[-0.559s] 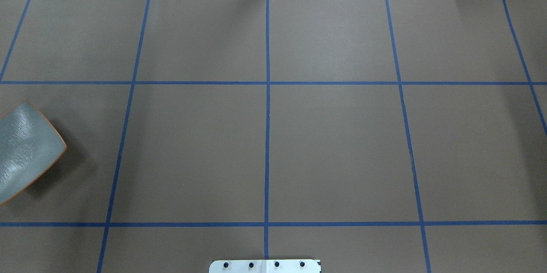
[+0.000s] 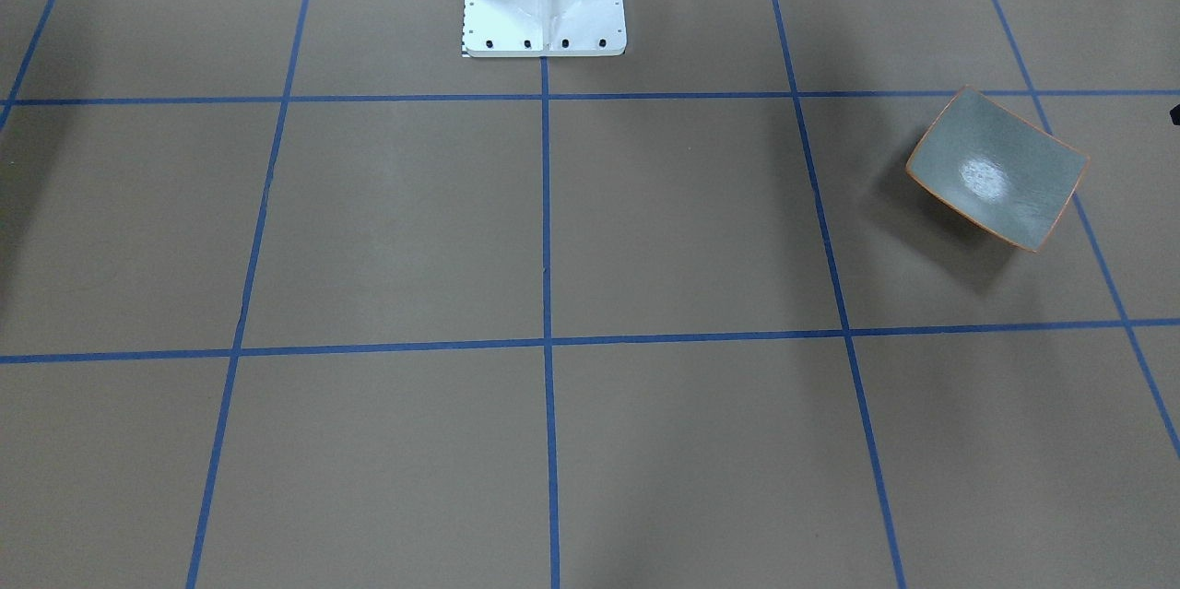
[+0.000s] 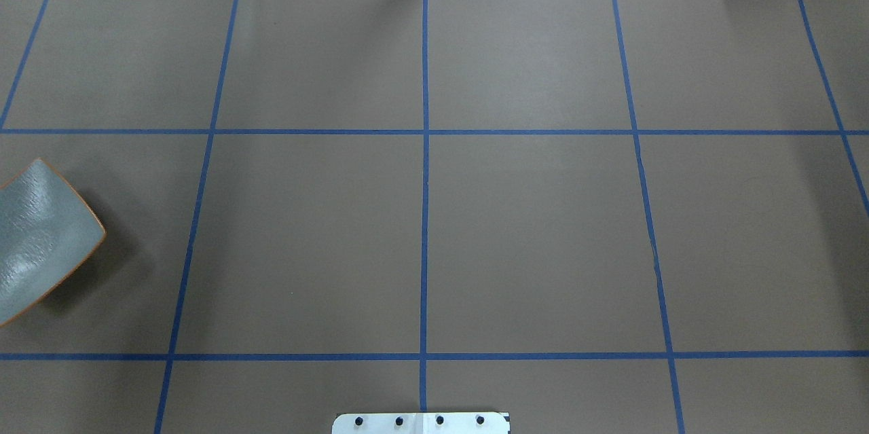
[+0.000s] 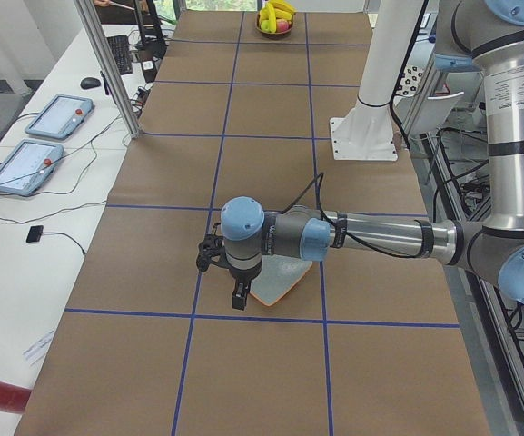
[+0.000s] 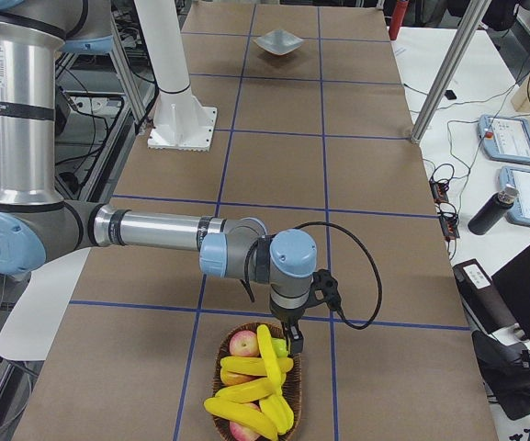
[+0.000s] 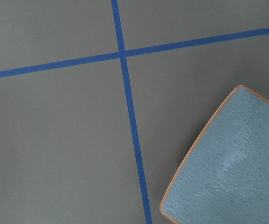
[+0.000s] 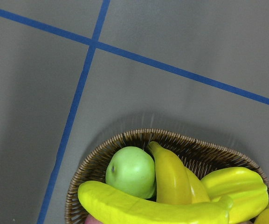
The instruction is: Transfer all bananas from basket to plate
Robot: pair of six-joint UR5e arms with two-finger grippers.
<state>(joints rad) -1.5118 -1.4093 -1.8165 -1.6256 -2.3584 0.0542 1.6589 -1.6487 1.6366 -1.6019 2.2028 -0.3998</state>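
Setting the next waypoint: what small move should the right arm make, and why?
Probably lower the right gripper onto the topmost glossy yellow banana in the brown wicker basket: it hovers just above that banana, and the grey-green, orange-rimmed plate is empty.

The plate (image 3: 41,237) is cut off at the 9 o'clock edge of the overhead view, so only part of it shows. In the left wrist view it runs off the picture at 5 o'clock. Seen from the left end of the surface (image 4: 271,118), the left arm (image 4: 380,238) hides much of it. The left tool (image 4: 237,300) shows only in that view, and you cannot tell if it is open or closed. It is the same for the right tool (image 5: 294,347), which shows only from the right end. The basket (image 7: 125,137) and the bananas (image 7: 171,177) run off the right wrist view at 6 o'clock.
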